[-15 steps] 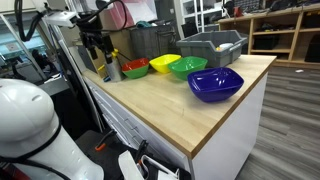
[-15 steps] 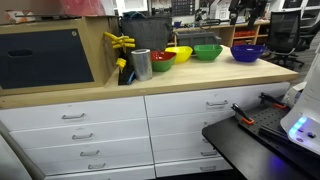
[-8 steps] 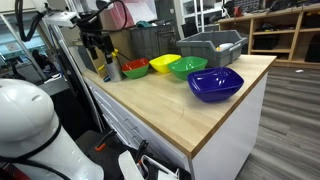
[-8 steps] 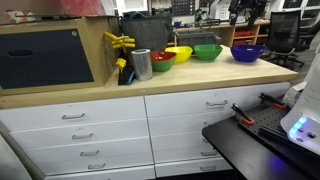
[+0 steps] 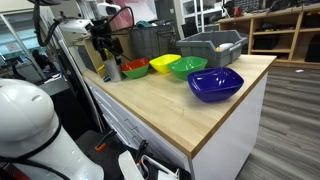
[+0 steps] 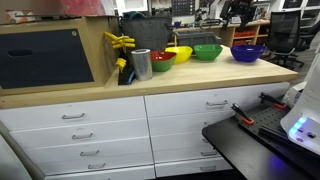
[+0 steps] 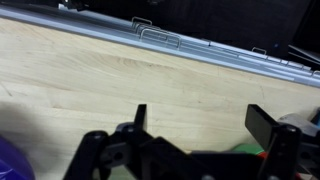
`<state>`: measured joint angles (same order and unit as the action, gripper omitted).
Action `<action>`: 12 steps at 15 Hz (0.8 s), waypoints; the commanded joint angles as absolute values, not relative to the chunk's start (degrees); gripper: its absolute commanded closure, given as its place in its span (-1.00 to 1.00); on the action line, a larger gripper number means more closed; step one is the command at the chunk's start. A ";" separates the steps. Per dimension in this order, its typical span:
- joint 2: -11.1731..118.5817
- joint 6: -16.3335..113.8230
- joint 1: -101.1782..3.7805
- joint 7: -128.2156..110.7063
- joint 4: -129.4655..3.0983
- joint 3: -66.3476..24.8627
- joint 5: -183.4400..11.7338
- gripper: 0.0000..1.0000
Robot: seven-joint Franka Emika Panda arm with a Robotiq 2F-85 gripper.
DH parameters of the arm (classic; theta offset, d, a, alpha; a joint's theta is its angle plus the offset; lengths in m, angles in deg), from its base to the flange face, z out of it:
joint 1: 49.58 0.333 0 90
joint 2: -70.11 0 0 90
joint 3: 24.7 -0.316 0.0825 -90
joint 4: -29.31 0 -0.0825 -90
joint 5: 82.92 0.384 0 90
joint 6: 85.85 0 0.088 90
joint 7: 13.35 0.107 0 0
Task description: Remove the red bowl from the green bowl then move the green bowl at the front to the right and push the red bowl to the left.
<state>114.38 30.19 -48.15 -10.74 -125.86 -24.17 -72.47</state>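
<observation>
Countertop [image 5: 170,110] unchanged, red bowl [image 5: 134,67] nested in green bowl [image 5: 136,76]; the spread, empty gripper [image 5: 105,48] has edged toward three o'clock, nearing them.

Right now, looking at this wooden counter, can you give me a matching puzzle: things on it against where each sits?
Things:
1. glossy red plastic bowl
2. yellow plastic bowl
3. large blue plastic bowl

Places:
A. end of the row, by the corner of the counter
B. nested in a green plastic bowl
C. between that bowl and another green bowl

Pairs: 1-B, 2-C, 3-A.
</observation>
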 commanded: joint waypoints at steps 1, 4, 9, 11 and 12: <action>107.11 35.02 -47.95 -10.50 -123.00 -24.60 -71.66 -1.00; 101.04 39.51 -47.19 -10.61 -120.96 -24.55 -71.22 -1.00; 87.10 49.51 -44.90 -9.46 -116.33 -26.13 -68.93 -1.00; 81.24 52.82 -44.09 -9.19 -113.76 -27.01 -67.75 -1.00; 78.64 53.98 -43.79 -9.18 -112.33 -27.45 -67.36 -1.00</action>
<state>87.60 51.11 -44.88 -10.59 -117.97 -26.38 -69.15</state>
